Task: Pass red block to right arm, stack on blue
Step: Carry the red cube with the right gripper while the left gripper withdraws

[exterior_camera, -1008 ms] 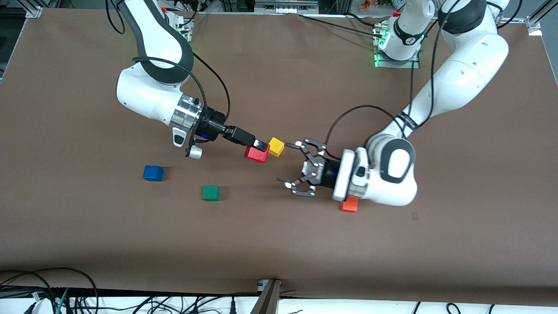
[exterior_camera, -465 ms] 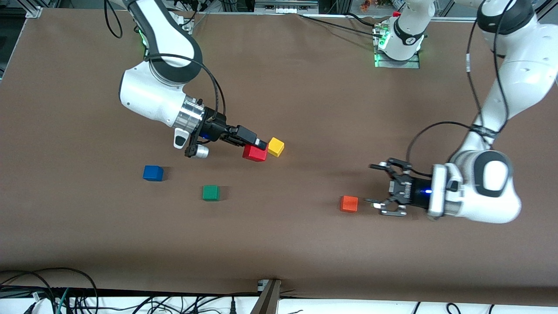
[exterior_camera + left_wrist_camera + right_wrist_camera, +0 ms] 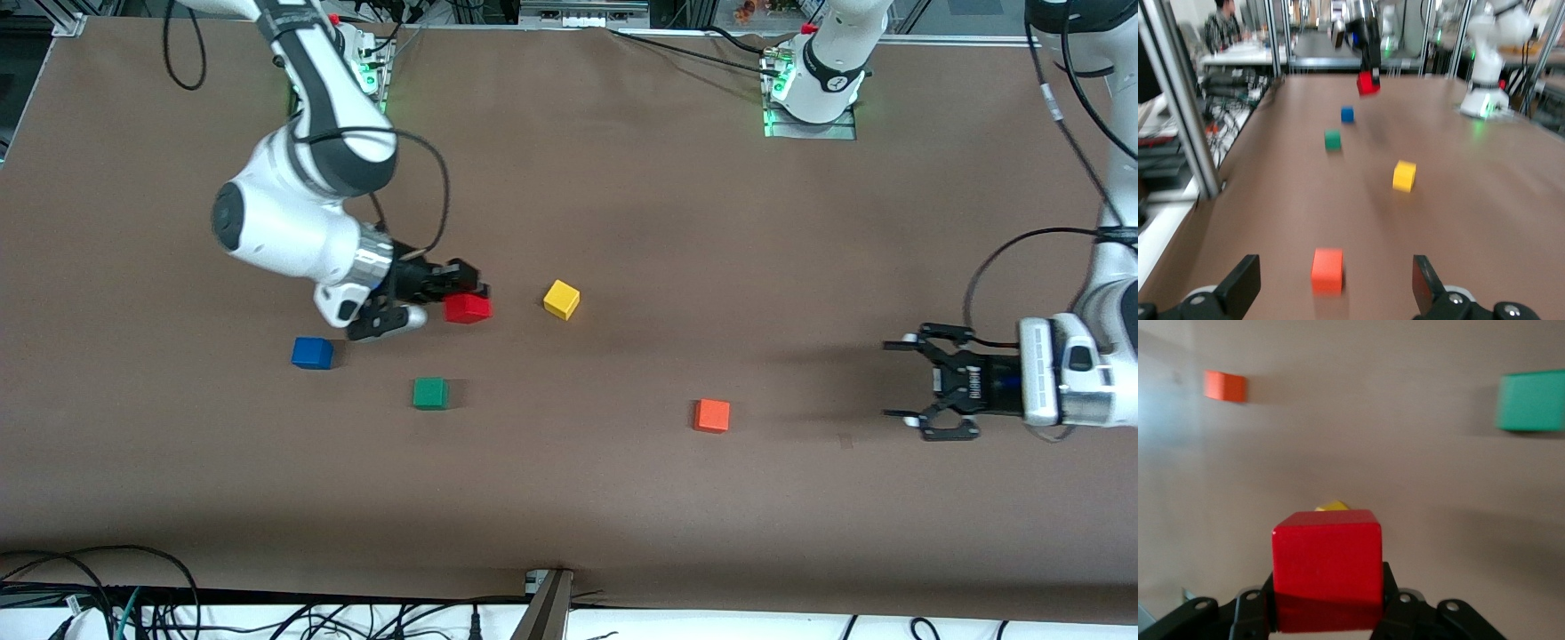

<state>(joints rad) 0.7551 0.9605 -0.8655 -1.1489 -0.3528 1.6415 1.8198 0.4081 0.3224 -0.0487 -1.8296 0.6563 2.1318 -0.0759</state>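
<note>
The red block [image 3: 468, 308] is held in my shut right gripper [image 3: 475, 297], high above the table between the blue cube [image 3: 312, 353] and a yellow cube [image 3: 561, 300]. In the right wrist view the red block [image 3: 1327, 563] fills the space between the fingers of the right gripper [image 3: 1327, 617]; the blue cube is out of that view. In the left wrist view the red block [image 3: 1368, 83] hangs from the right gripper [image 3: 1368, 75] over the table, close to the blue cube [image 3: 1347, 114]. My left gripper [image 3: 898, 380] is open and empty at the left arm's end of the table, and it also shows in the left wrist view [image 3: 1336, 287].
A green cube [image 3: 430, 393] lies nearer the front camera than the red block. An orange cube [image 3: 712, 415] lies between the green cube and the left gripper. The yellow cube sits mid-table. The brown table [image 3: 622, 204] has bare room toward the robots' bases.
The right gripper has carried the red block away from the yellow cube toward the blue cube. The left gripper has drawn back, open, past the orange cube toward its own end of the table.
</note>
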